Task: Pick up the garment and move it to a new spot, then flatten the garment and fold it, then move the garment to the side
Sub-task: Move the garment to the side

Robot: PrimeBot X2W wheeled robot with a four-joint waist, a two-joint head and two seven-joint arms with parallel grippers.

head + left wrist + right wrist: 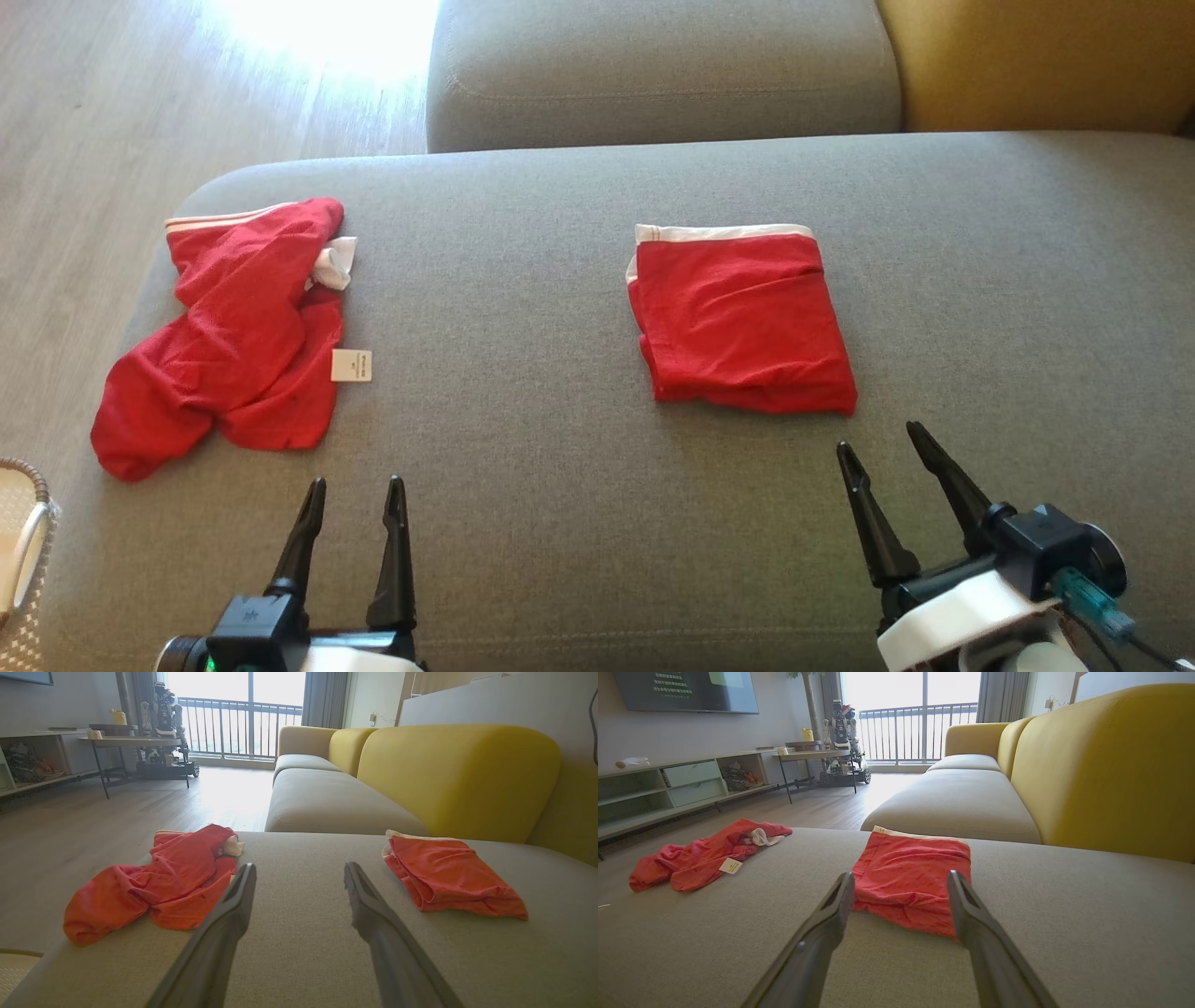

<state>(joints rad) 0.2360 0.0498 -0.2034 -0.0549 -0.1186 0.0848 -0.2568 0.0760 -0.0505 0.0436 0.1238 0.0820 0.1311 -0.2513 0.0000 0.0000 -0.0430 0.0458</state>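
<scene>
**Both grippers released, two red garments on the grey seat**

The left gripper (357, 485) hovers over the near edge of the grey seat cushion (523, 523) with its fingers spread and nothing between them. The right gripper (878, 437) is also spread and empty. Its tips point at the folded red garment (742, 322) and stop just short of its near edge, not touching. That garment lies flat as a neat square, right of the cushion's centre, with its white waistband on the far side. The crumpled red garment (224, 327) sits well apart at the cushion's left end. It is bunched up, with white trim showing and a white label (351, 365) at its right edge. A woven basket (23, 551) stands beside the cushion at lower left. A yellow backrest (1036, 56) is at far right, and the wood floor (112, 112) at far left.
</scene>
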